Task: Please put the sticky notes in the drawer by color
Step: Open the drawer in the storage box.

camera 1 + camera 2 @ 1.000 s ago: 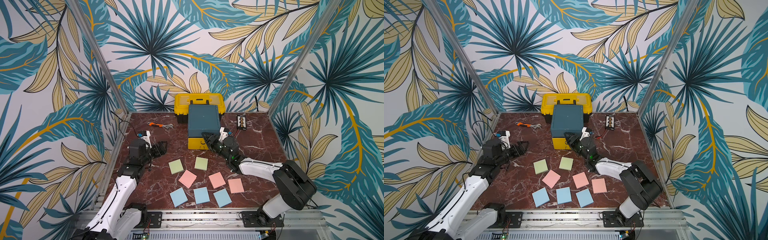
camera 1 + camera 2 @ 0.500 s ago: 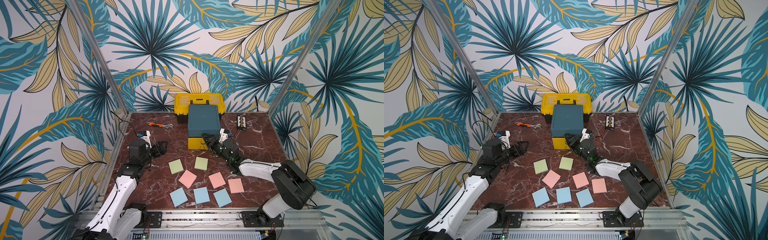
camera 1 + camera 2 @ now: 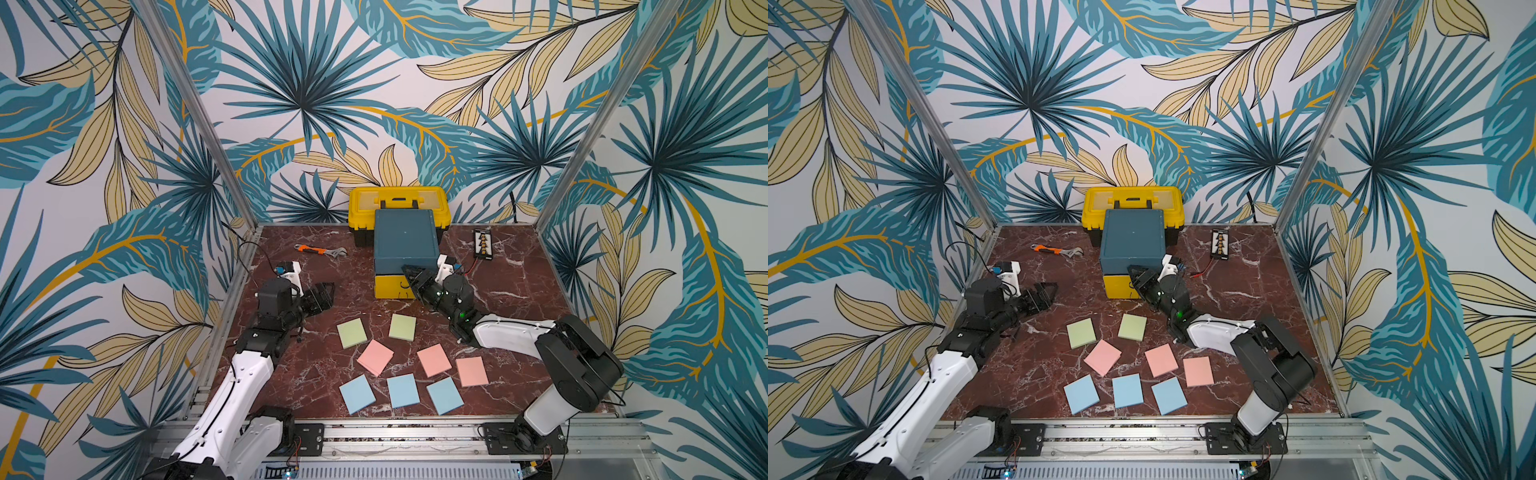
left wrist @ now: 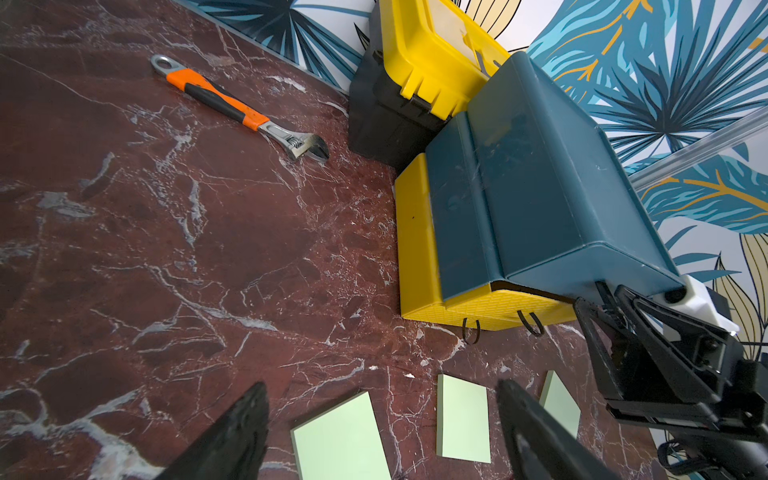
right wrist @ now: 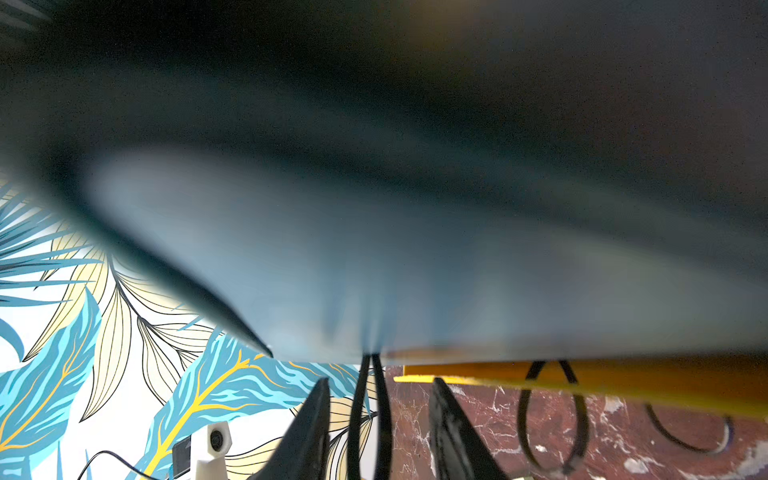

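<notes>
Pads of sticky notes lie flat on the marble table in the lower centre of both top views; you can count eight there, none overlapping. Nearest the lower edge, three blue pads form a row. Above them lie three pink pads, and above those two green pads side by side. In the left wrist view a third green piece shows past a black finger. Locate the left gripper left of centre, above the green pads in the frame; its jaws are spread wide with nothing between them. Locate the right gripper at centre frame, against the front right corner of the drawer, a chest with a teal top and yellow lower tiers. In the right wrist view its jaws stand partly apart on either side of the black cord loop hanging from the teal front. A gap shows on each side of the cord, so read the loop as bracketed, not clamped. Directly behind the chest a yellow toolbox stands at the back wall. At the upper left of the table lies an orange-handled wrench, and at the upper right a black strip with yellow marks.
</notes>
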{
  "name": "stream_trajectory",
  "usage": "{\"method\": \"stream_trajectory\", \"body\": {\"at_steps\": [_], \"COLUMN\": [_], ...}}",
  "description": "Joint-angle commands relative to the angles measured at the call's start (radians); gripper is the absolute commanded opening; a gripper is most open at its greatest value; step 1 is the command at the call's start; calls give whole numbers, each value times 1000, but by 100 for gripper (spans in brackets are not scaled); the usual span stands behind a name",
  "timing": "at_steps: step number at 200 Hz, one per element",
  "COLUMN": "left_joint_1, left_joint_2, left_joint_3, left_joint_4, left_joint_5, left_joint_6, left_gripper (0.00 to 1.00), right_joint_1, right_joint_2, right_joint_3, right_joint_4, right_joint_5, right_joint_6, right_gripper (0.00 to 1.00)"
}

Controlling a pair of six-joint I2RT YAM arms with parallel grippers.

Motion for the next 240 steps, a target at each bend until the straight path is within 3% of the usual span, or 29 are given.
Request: {"method": "stream_trajectory", "body": {"at_steps": [1, 95, 104, 118, 151, 240], "left_joint_1": [-3, -3, -3, -3, -4, -4], "left_joint_2": [-20, -35, -36, -38, -42, -33], "left_joint_3": [-2, -20, -21, -20, -19, -18], "left_joint_4": [-6, -4, -7, -13, -19, -8], "left_joint_5": [11, 20, 22, 21, 22, 27], "left_joint_6": [-1, -13, -13, -11, -9, -19], "left_gripper": [87, 87, 87, 87, 87, 87], "right_joint_1": [6, 6, 6, 6, 6, 6], "right_joint_2": [12, 17, 18, 25, 31, -50], "right_joint_3": [12, 12, 15, 16, 21, -5], "right_joint_4": [16, 56, 58, 61, 57, -3], "right_joint_5": [-10, -19, -23, -28, -35, -41], "right_joint_6": [12, 74, 77, 86, 94, 74], "right_gripper": [40, 34, 32, 21, 13, 12]}}
